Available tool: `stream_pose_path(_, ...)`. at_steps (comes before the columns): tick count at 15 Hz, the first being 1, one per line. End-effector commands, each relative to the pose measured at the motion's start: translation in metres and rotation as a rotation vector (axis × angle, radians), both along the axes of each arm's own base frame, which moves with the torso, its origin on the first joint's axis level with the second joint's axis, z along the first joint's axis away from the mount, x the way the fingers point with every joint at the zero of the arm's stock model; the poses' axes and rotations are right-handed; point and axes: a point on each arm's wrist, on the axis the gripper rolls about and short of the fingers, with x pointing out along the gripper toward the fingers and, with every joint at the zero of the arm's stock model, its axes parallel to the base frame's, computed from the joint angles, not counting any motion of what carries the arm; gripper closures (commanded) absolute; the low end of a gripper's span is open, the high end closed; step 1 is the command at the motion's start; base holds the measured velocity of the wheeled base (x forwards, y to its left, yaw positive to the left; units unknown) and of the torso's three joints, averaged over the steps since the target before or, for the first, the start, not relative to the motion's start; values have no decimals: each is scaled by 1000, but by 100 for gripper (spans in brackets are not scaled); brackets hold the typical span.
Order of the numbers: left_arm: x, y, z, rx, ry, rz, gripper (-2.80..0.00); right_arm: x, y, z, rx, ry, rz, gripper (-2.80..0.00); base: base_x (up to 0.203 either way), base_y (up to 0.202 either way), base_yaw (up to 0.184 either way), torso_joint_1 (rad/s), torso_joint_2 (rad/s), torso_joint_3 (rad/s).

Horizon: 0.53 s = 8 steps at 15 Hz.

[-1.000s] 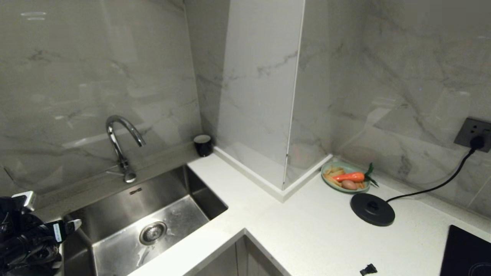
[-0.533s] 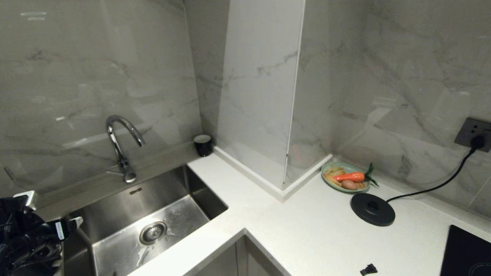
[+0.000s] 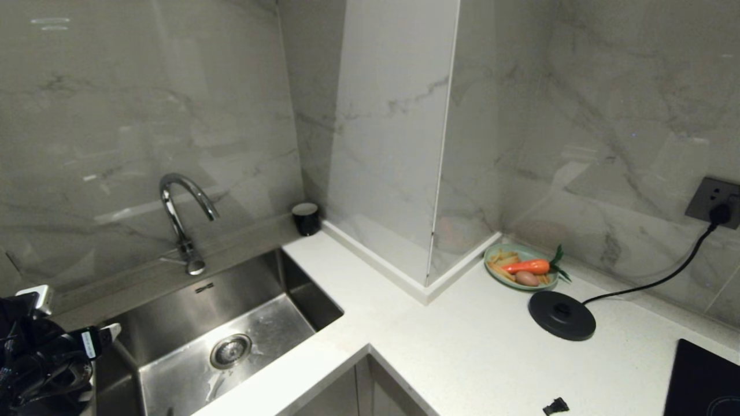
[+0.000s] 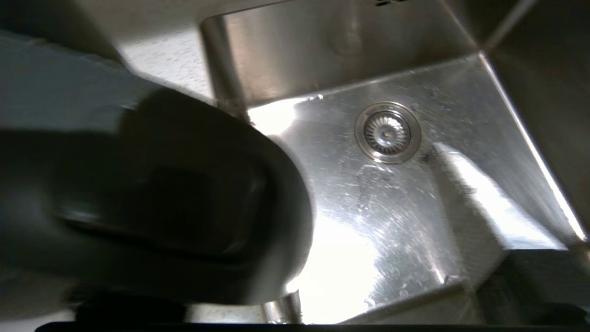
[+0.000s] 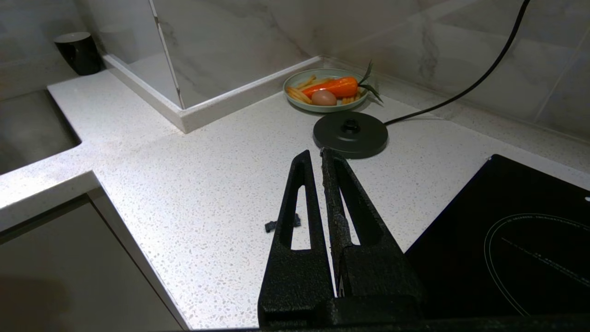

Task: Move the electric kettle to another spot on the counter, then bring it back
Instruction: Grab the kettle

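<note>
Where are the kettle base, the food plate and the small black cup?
kettle base (image 3: 561, 315), head view, top of the black disc.
food plate (image 3: 495, 273), head view, its green rim.
small black cup (image 3: 306, 220), head view, its side wall.

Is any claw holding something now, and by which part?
Right claw: shut, empty. Left claw: a dark rounded thing is close, but a hold cannot be told.

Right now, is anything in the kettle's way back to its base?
Nothing visible. The kettle, the dark shape by the sink, has open counter to the bare base; the plate sits behind the base.
</note>
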Motion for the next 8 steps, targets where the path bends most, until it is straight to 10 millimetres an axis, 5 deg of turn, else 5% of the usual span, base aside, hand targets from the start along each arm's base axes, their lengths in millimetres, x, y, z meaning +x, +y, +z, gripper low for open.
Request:
stream_pose_path(1, 1, 0, 0, 2, -4, -2, 0, 0, 0, 0, 0, 0, 0, 0, 0, 0, 0, 0, 0, 0)
stream_pose_path(8, 3, 3, -2, 24, -37, 4, 0, 0, 0, 0, 0, 2, 2, 0, 0, 0, 0, 0, 0, 0)
